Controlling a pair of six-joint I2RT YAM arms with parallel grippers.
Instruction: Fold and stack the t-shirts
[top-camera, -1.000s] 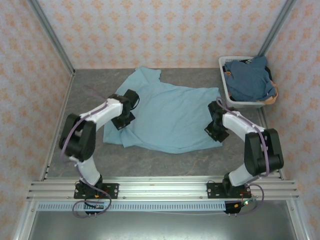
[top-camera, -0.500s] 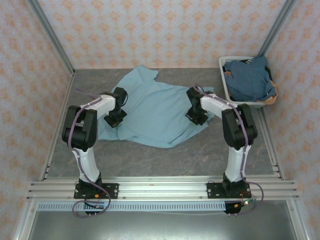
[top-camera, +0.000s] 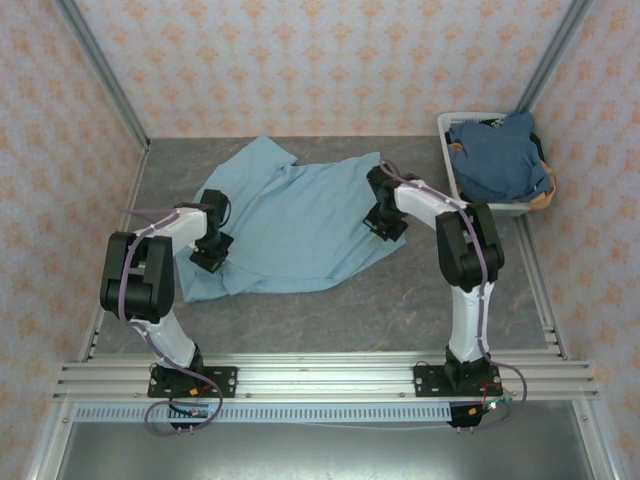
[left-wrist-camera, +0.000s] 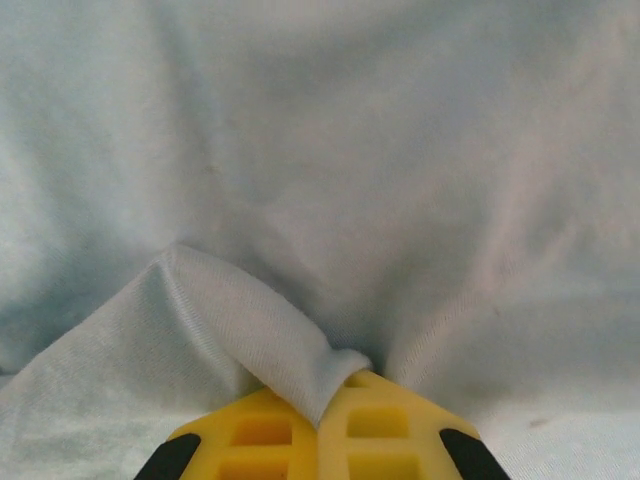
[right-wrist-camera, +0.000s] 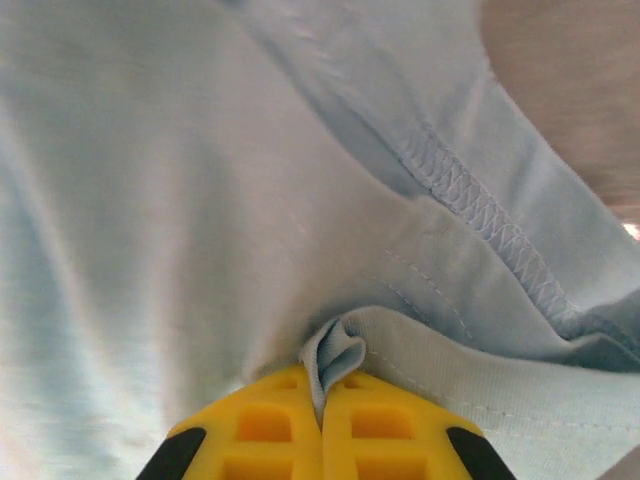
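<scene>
Two grippers pinch the light-blue t-shirt (top-camera: 295, 215), which lies rumpled across the middle of the grey table (top-camera: 400, 300). The left gripper (left-wrist-camera: 320, 415) has its yellow jaws pressed together on a raised fold of cloth at the shirt's left edge. The right gripper (right-wrist-camera: 322, 395) is likewise clamped on a small pucker of fabric, beside a stitched hem on the shirt's right side. From above, both wrists sit low over the cloth. The darker slate-blue t-shirts (top-camera: 498, 160), perhaps more than one in that heap, fill the white basket (top-camera: 485, 209) at the far right corner, well apart from the light one.
</scene>
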